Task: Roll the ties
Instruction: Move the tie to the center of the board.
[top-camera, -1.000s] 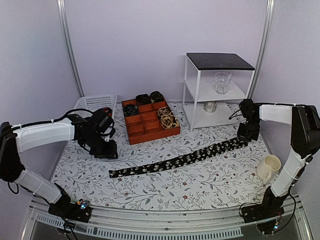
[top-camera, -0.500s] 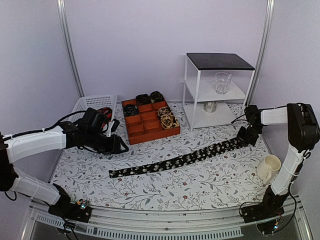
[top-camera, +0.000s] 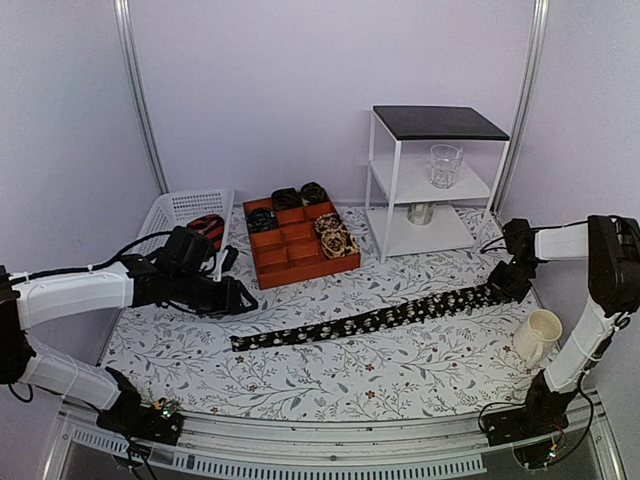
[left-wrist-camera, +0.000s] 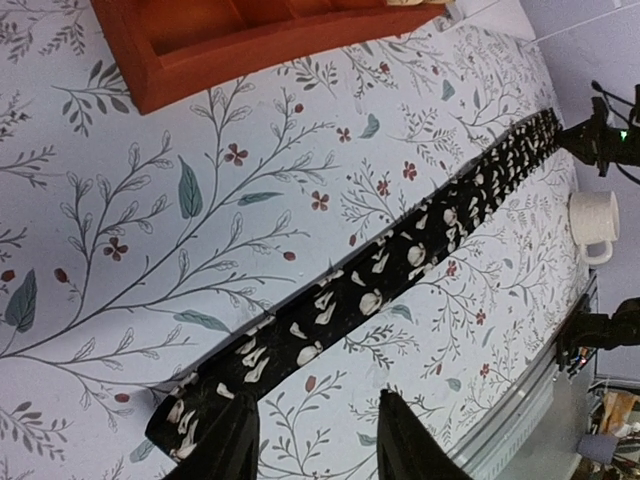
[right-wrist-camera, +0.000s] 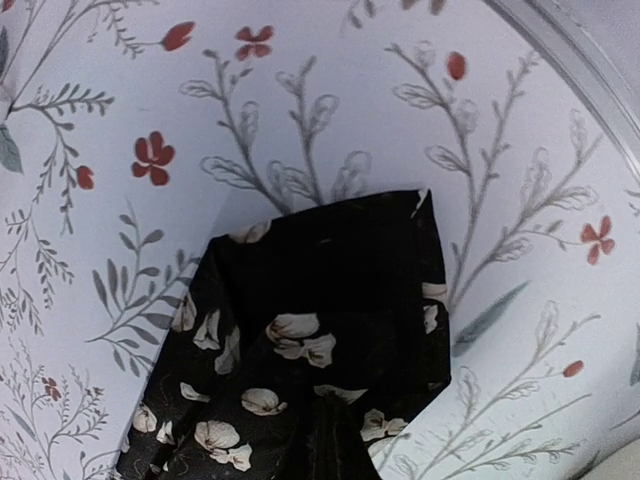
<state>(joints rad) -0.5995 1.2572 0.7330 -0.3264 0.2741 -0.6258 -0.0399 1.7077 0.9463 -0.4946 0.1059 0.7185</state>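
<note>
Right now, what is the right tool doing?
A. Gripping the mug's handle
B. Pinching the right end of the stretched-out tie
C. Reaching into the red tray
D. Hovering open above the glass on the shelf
B: the right tool is shut on the right end of the flowered tie, which lies stretched out flat, while the mug stands apart from it, untouched.

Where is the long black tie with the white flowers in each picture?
Top view: tie stretched across the middle.
Left wrist: tie slants from bottom left to upper right.
Right wrist: its end fills the lower middle.
Shared landmark: the flowery tablecloth.
</note>
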